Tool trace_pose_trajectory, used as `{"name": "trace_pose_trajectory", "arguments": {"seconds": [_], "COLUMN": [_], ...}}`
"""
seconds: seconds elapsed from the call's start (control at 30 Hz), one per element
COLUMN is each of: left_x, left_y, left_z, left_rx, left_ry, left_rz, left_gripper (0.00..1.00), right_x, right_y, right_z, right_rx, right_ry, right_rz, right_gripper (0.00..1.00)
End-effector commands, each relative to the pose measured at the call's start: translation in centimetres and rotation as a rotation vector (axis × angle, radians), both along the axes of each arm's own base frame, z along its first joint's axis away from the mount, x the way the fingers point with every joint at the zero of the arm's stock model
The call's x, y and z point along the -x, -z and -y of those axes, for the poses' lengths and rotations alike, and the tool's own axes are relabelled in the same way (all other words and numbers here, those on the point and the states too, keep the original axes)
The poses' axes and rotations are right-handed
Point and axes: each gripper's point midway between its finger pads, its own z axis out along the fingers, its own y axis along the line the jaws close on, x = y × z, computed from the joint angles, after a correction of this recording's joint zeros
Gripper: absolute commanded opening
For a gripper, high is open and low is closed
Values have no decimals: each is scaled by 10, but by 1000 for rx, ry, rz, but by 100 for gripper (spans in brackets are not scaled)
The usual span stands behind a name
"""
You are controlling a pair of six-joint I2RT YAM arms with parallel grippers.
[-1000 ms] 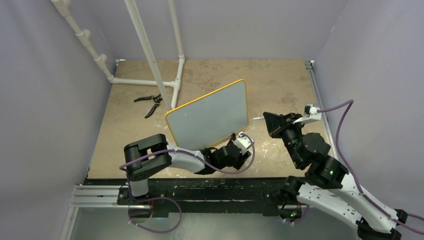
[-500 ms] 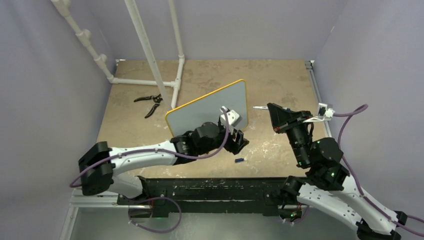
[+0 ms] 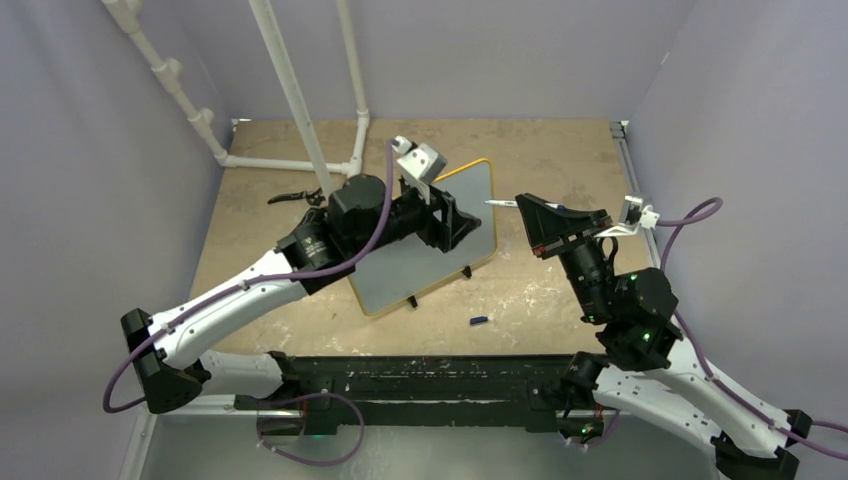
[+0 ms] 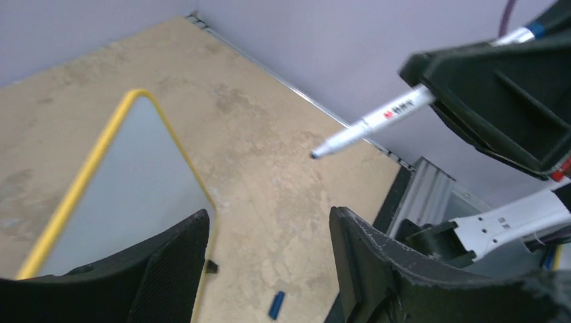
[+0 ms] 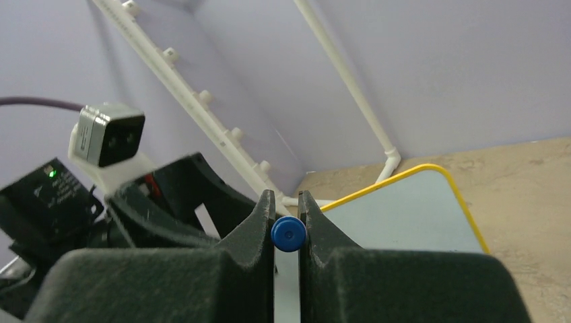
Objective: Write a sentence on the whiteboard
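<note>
The white marker pen with a blue end [image 3: 503, 203] carries a short red and dark print on its barrel [image 4: 397, 108], too small to read. The right gripper [image 3: 528, 215] is clamped on it, its black fingers [image 5: 262, 215] pressed against either side of the white barrel. The pen's long axis runs almost level across the table. Its grey tip points toward the left side and the far right corner of the whiteboard with a thin yellow-orange rim [image 3: 430, 262]. In the left wrist view the tip hangs over bare tabletop, apart from that board [image 4: 114, 195].

The board lies near the middle of the tan table [image 3: 560, 150]. Its long axis slants from the near left toward the far right, and small black feet show along its near edge. In the right wrist view [image 5: 404, 215] one rounded corner is in sight.

The left gripper [image 3: 462, 216] hangs over the far part of the board, its jaws parted wide with nothing between them [image 4: 266, 225].

A small blue cap [image 3: 479, 321] lies near the table's near edge, right of the board. Black-handled pliers [image 3: 290, 197] lie toward the far left, beside white plastic pipes [image 3: 300, 110].
</note>
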Motion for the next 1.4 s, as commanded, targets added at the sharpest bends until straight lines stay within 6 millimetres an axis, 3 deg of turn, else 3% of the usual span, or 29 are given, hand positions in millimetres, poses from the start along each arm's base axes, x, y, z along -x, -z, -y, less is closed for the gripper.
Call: {"name": "trace_pose_trajectory", "arguments": {"seconds": [0.0,0.1,0.2,0.33,0.5,0.57,0.63,0.77,0.93,1.07,1.2,1.37], "left_x": [-20,-39,-62,-79,-85,-82,-73,-43,-10,10,19,26], "left_y": [-12,-21,-28,-18,12,16,6,-29,-42,-57,-67,-67], "left_z": [-40,-67,-110,-160,-203,-222,-230,-222,-165,-147,-133,-118], "left_rx": [-113,-148,-207,-252,-293,-272,-192,30,193,206,177,159], "left_ry": [-43,-114,-235,-343,-479,-570,-621,-557,-204,-28,106,252], "left_rz": [31,50,82,59,-1,-11,-3,41,-12,76,143,156], "left_gripper": [65,65,65,65,66,66,66,66,65,66,66,68], "right_x": [10,9,7,10,12,14,15,19,23,21,24,33], "right_y": [-26,-20,-13,-6,8,11,14,13,-6,-20,-20,-20], "right_z": [5,4,0,-10,-30,-40,-49,-56,-67,-94,-120,-128], "right_rx": [-47,-29,0,32,61,70,65,6,-60,-25,20,9], "right_ry": [-23,-20,-29,-77,-155,-195,-234,-275,-323,-403,-504,-575], "right_rz": [69,54,36,29,27,37,38,87,183,182,168,167], "right_gripper": [0,0,0,0,0,0,0,0,0,0,0,0]}}
